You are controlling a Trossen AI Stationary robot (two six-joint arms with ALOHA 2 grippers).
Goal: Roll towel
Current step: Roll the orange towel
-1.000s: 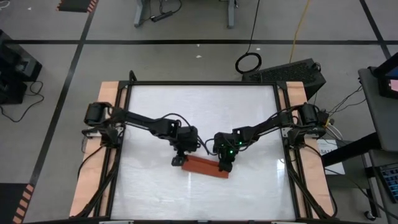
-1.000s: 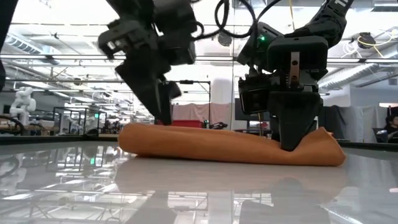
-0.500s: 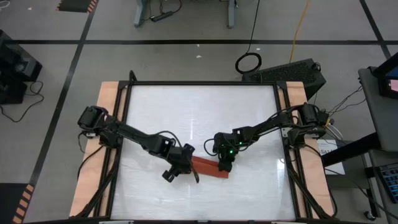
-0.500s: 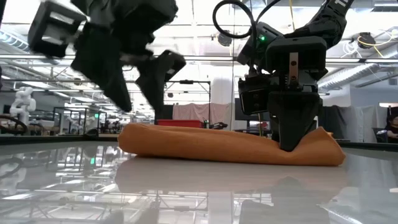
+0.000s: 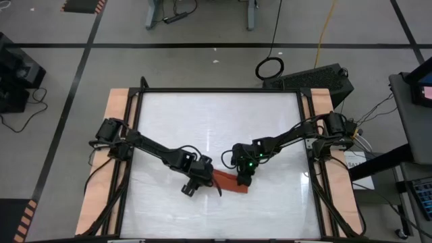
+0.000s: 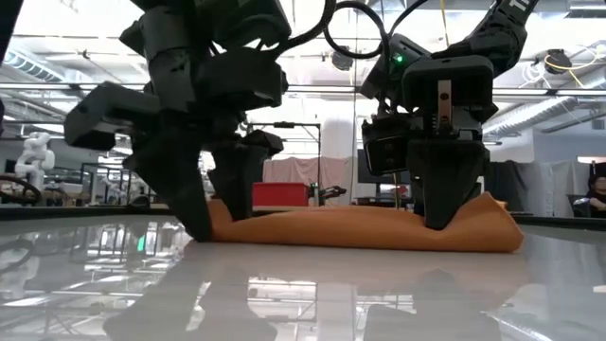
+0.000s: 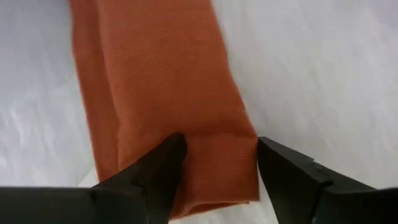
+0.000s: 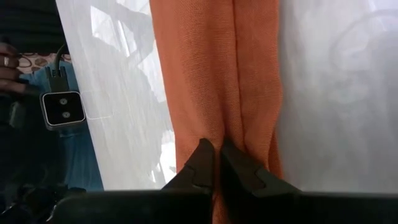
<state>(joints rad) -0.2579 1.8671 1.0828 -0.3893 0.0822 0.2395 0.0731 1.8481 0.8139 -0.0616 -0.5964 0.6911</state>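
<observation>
The rust-orange towel [image 5: 229, 182] lies on the white tabletop, folded into a long narrow strip with a crease along its top [image 7: 168, 74]. My left gripper [image 6: 213, 223] is open and stands over the strip's left end [image 7: 217, 149], one finger toward each long side. My right gripper [image 6: 445, 220] is shut and rests on the strip near its right end [image 8: 216, 149]. That end rises a little past the fingers [image 6: 492, 208]. My left gripper comes from above, slanting down, its fingers across the strip. One fingertip [image 7: 174, 146] stands in the lengthwise crease at the left end, where the cloth dents. The other fingertip [image 7: 267, 152] stands at the strip's long edge [image 7: 252, 134]; whether it touches there I cannot tell. My right gripper presses its shut fingertips [image 8: 208, 155] down into the lengthwise crease [image 8: 235, 93] near the strip's right end. It comes from above, slanting. The cloth is dented under the tips [image 6: 445, 225], and the strip lies flat on the table.
The white tabletop [image 5: 223, 121] is bounded by a black frame [image 5: 219, 90] with wooden boards [image 5: 101, 169] along both sides. A small camera box [image 8: 62, 109] sits at the table's edge. Free table lies on the near and far sides of the towel.
My left gripper has swung from the far side of the towel's left end toward the near edge and down, rolling its wrist. Its fingers now stand across that end. My right gripper and the towel's right part have stayed put.
</observation>
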